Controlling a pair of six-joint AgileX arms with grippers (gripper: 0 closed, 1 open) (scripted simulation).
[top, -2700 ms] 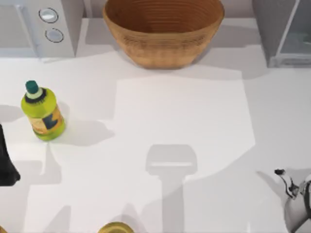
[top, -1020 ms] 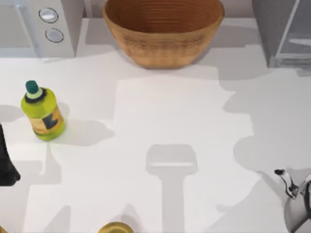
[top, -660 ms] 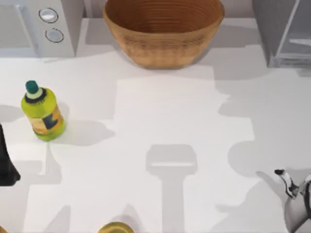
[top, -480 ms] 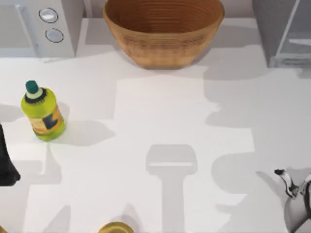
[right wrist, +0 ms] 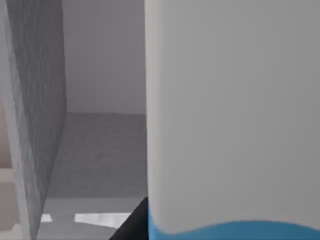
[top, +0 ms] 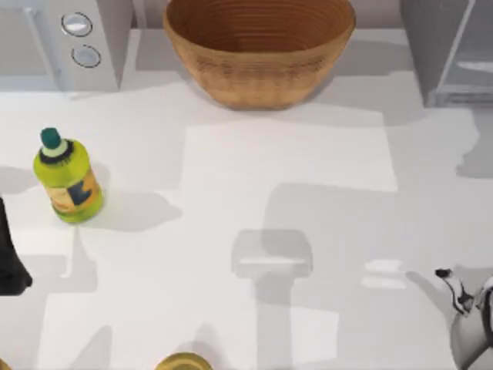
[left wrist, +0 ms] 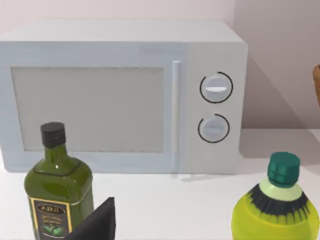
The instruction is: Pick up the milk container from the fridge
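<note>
Right gripper [right wrist: 131,227] sits directly at the milk container [right wrist: 232,115], inside the fridge [right wrist: 37,125]; whether it is open or closed cannot be determined. Judged as a light, thin-walled carton, smooth-sided and crushable, the container is best gripped on opposite flat panels at mid-height, with moderate force. Left gripper [left wrist: 95,225] idles by the bench's [top: 231,200] left edge.

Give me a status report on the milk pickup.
Right claw inside the fridge, right up against the milk carton; grip unconfirmed. Left claw parked near the green bottle and microwave. Nothing seen blocking.
</note>
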